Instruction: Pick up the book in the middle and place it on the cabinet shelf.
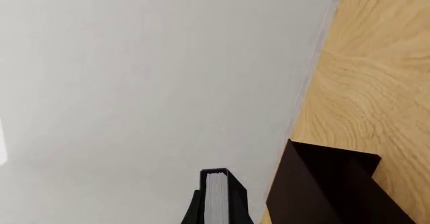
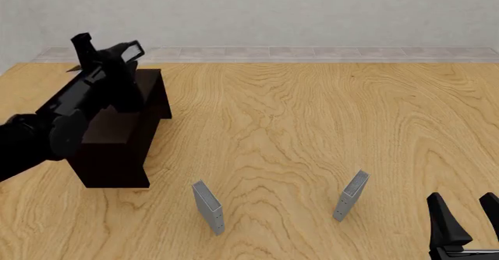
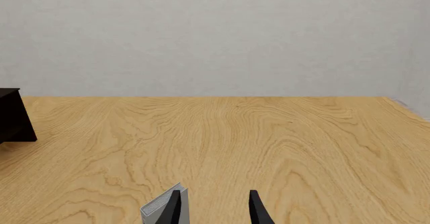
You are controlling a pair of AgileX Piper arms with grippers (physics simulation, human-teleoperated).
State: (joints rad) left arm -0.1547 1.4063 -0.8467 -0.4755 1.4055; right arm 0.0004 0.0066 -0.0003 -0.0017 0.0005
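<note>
The black-covered book, white page edge showing, is held in the air over the far end of the dark-brown cabinet shelf. My left gripper is shut on it. In the left wrist view the book stands between the fingers of the left gripper, with a corner of the cabinet beside it. My right gripper rests open at the near right edge of the table, with nothing in it. In its own wrist view the right gripper is also open.
Two thin grey books stand upright on the wooden table, one near the front centre-left and one to its right. The right one is well to the left of the right fingers. A pale wall runs behind the table.
</note>
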